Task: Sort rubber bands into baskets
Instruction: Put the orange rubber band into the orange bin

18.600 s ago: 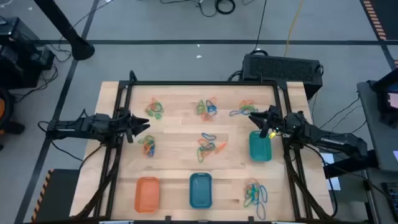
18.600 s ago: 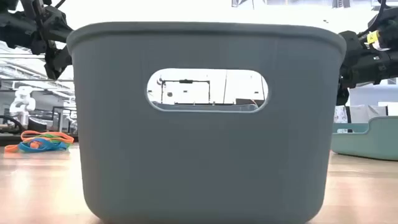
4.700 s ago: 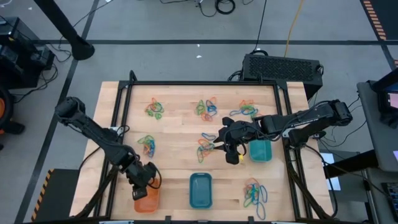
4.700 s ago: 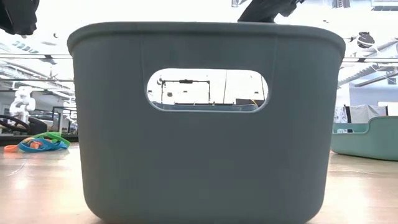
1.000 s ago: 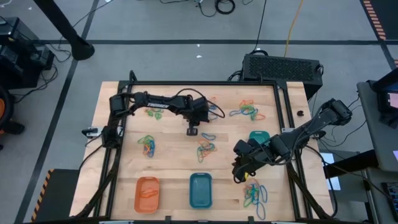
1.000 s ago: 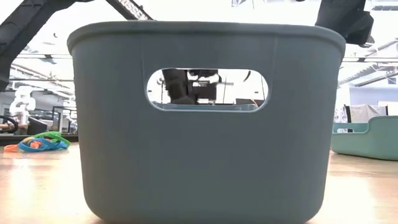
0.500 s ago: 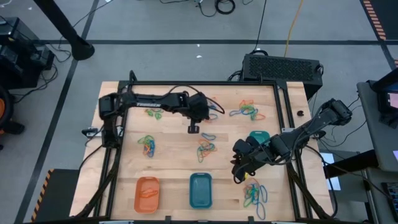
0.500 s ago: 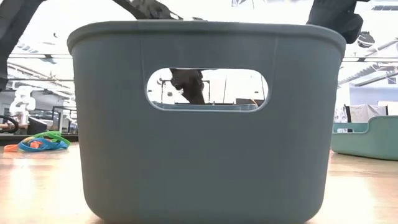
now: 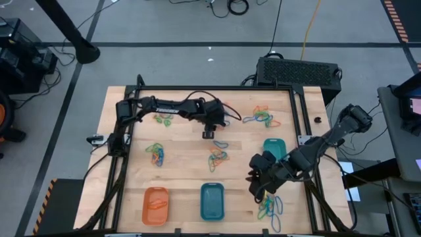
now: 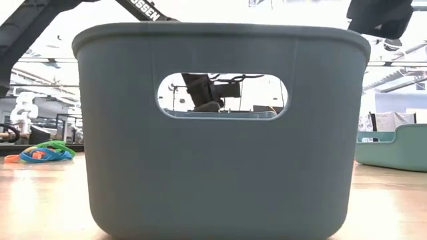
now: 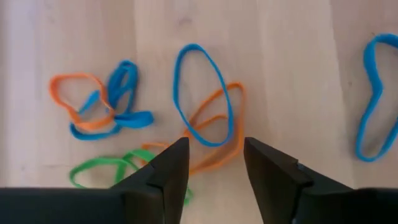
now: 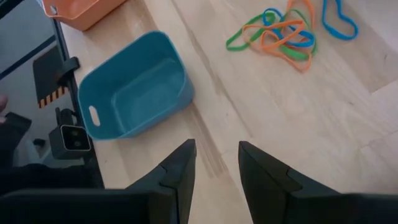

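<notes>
Left gripper [image 11: 214,163] parted, empty, over rubber bands [image 11: 205,121] at table's far middle. Right gripper [image 12: 216,163] parted, empty, near blue basket [image 12: 134,87].

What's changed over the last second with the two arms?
The left gripper has stayed over the far-centre cluster of rubber bands and closed its fingers slightly; nothing shows between them. The right gripper has shifted slightly toward the near edge, between the blue basket and the near-right pile; its fingers are apart and empty. Baskets and band piles have not moved.
</notes>
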Controlling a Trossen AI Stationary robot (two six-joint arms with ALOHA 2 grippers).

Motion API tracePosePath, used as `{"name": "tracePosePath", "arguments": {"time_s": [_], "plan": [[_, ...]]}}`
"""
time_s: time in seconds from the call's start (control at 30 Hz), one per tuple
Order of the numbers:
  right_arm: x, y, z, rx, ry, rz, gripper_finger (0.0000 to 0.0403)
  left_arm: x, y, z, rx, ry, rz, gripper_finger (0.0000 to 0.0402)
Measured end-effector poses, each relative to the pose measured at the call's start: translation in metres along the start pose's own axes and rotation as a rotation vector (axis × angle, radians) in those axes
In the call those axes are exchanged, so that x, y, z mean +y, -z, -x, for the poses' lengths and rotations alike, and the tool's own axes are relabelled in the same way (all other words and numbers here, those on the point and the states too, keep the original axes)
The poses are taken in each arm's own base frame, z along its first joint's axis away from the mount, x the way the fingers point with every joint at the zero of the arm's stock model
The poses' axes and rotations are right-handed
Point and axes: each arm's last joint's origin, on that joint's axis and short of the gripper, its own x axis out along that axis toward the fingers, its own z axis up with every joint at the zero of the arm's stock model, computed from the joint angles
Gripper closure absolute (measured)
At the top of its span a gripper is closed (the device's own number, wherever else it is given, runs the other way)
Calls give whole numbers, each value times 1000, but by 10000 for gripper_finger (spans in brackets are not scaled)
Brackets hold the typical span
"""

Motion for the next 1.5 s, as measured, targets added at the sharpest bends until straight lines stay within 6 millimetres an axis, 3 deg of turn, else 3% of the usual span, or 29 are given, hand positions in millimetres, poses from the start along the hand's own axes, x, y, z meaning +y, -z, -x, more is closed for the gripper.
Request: {"name": "tracePosePath", "arguments": {"time_s": [0.2, 0.27, 0.4, 0.5, 0.6, 0.77, 1.07, 1.27, 1.5], "plan": [[3, 5, 2, -30, 6, -13, 289, 19, -12, 11, -121, -84, 113, 237], [3, 6, 3, -28, 4, -9, 289, 35, -16, 17, -147, -109, 255, 237], [3, 6, 3, -29, 3, -25, 289, 76, -6, 8, -132, -39, 661, 237], [3, 6, 3, -30, 3, -28, 289, 103, -8, 6, -161, -5, 788, 237], [4, 6, 3, -30, 3, -28, 289, 117, -22, 7, -164, -9, 786, 237], [3, 6, 3, -26, 9, -23, 289, 123, -36, -17, -30, -18, 739, 237], [3, 6, 3, -25, 6, -23, 289, 127, -32, -31, 130, -40, 724, 237], [2, 7, 3, -20, 14, 5, 289, 125, -35, -18, 135, -30, 660, 237], [1, 7, 3, -34, 37, 13, 289, 110, -40, 27, 233, 34, 421, 237]]}}
